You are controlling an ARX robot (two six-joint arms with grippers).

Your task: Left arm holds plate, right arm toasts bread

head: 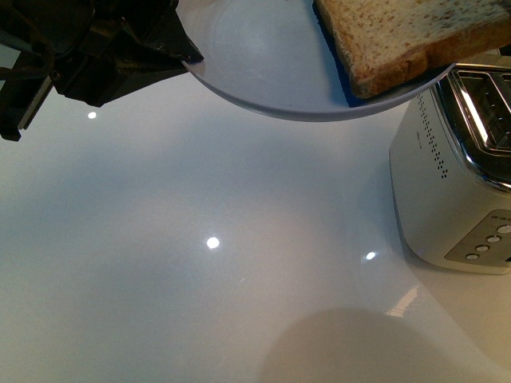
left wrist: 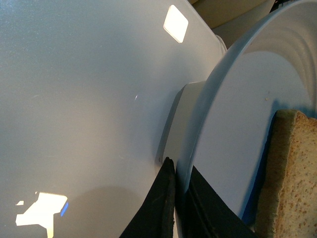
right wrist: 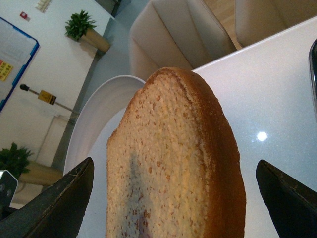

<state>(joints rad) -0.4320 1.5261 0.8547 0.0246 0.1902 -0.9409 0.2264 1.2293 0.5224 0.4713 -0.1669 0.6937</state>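
Left hand (head: 188, 56), upper left of frame, clamps the plate (head: 263, 64) by its rim, clear of the white desk (head: 160, 279). Bread (head: 399, 36) lies on plate, top right. Right hand (right wrist: 174, 162) spread wide, fingers flanking bread. Toaster (head: 451, 183) at right edge, partly behind plate rim.
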